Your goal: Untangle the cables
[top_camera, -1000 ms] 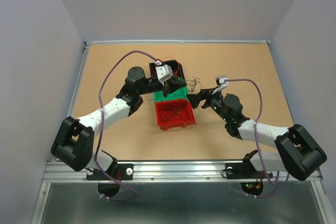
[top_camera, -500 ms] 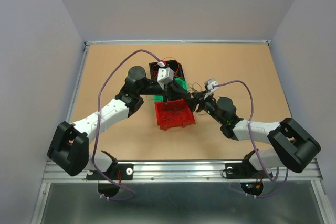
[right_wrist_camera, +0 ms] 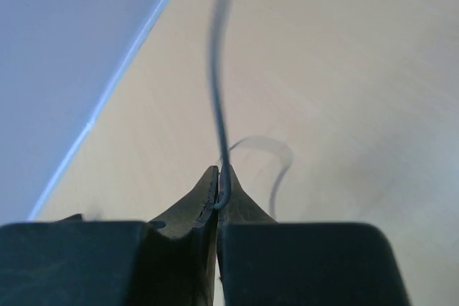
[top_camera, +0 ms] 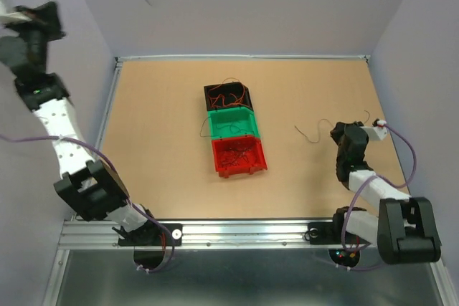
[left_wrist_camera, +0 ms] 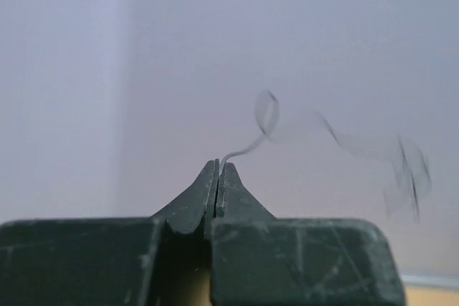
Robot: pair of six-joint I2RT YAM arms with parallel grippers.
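Left gripper: the left gripper (left_wrist_camera: pixel 217 166) is raised high beside the left wall, well above the table. Its jaws are pressed tight together, pinching a hair-thin grey wire (left_wrist_camera: pixel 242 150).
Grey wire: it leaves the fingertips, curls into a small loop and trails off to the right through the air against the pale wall. Its far end is too blurred to follow.
Right gripper: the right gripper (right_wrist_camera: pixel 217 172) sits low over the right part of the tan wooden table (top_camera: pixel 158 141). Its jaws are fully together, nipping a thin dark wire (right_wrist_camera: pixel 216 98).
Dark wire: it runs out from the fingertips onto the tabletop, where its free end lies in a wavy line, well apart from the bins.
Bins: three stand in a touching row at mid-table. They are a black open-topped plastic bin (top_camera: pixel 209 98) farthest from the arms, a green plastic bin (top_camera: pixel 212 123) between, and a red plastic bin (top_camera: pixel 240 170) nearest.
Remaining cables: red and orange strands (top_camera: pixel 231 95) loop in the black bin. Dark strands (top_camera: pixel 231 124) lie in the green bin, one hanging over its left wall. More strands lie in the red bin, their colours hard to tell.
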